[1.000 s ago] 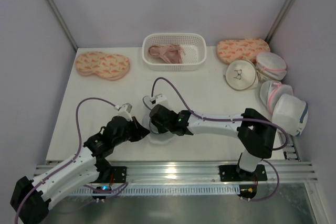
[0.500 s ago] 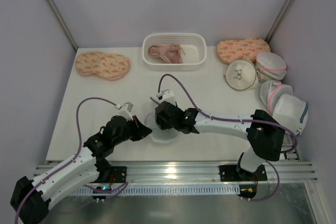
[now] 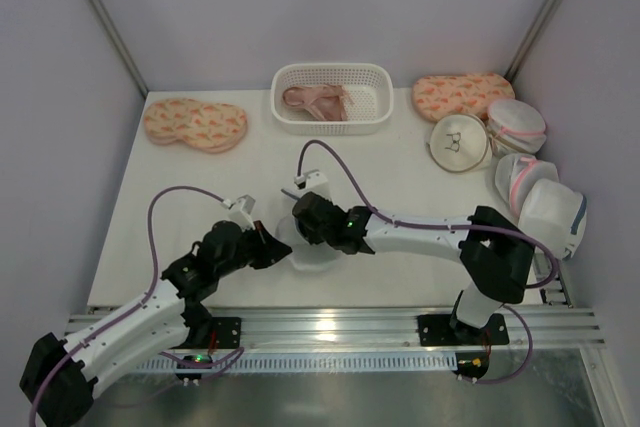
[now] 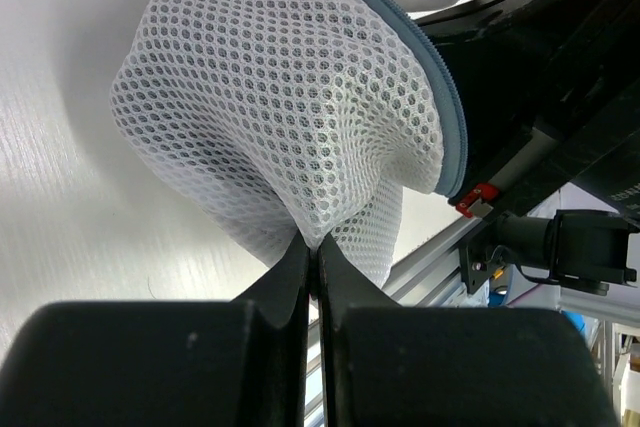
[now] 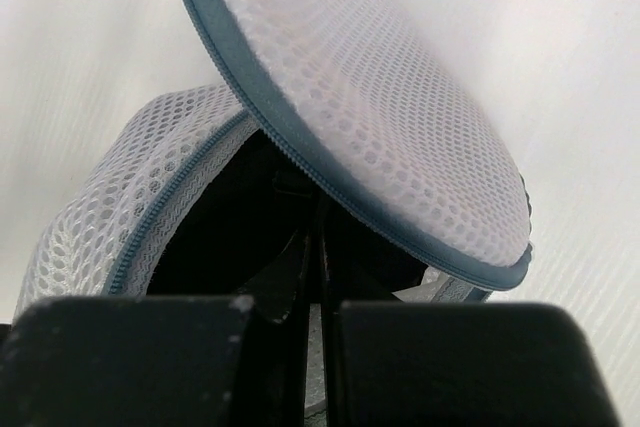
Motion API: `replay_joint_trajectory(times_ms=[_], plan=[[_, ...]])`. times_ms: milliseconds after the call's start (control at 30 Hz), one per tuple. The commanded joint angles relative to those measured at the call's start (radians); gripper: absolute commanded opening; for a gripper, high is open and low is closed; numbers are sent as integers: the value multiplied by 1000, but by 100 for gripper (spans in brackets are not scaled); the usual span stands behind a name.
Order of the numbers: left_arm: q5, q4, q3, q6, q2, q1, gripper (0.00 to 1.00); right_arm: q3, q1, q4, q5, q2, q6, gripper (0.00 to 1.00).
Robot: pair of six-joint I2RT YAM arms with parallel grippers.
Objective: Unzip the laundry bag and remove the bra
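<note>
Since the zip (image 5: pixel 165 217) of the laundry bag (image 4: pixel 270 117) stands open along most of the rim that the right wrist view shows, and the upper half is lifted like a lid, I judge that the unzipping is done or nearly done. What remains is to take the bra (image 5: pixel 230 237) out, and this step looks begun but not finished: the black fabric lies fully inside the bag, in the dark opening under the raised half. The bag itself rests on the worktop (image 3: pixel 200 177) near the front edge, between the two arms. The left hand (image 4: pixel 312 242) is clenched on a fold of the white mesh at the lower side of the bag, and it seems to hold the bag in place. The right hand (image 5: pixel 318 212) reaches from the other side into the opening; its fingers are pressed together with their tips in the black fabric, so it seems to pinch the bra, although everything there is dark and I cannot see clearly how much fabric is caught. The bra is therefore directly at the tips of the right hand, while the left hand touches only the mesh and is separated from the bra by the wall of the bag.
</note>
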Motion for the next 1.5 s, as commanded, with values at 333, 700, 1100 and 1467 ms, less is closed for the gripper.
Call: replay_joint_trajectory(times_ms=[333,700,1100,1467], plan=[[19,107,-53,-6,47,-5,32,0,0,-12,150,-338,-75,4],[41,165,-61,2,90,-4,40,-75,0,18,241,-542,-52,4],[50,185,-64,4,107,-4,32,-13,-2,-222,561,-677,23,4],[65,217,-43,-1,145,-4,31,58,-2,-22,342,-791,-279,3]])
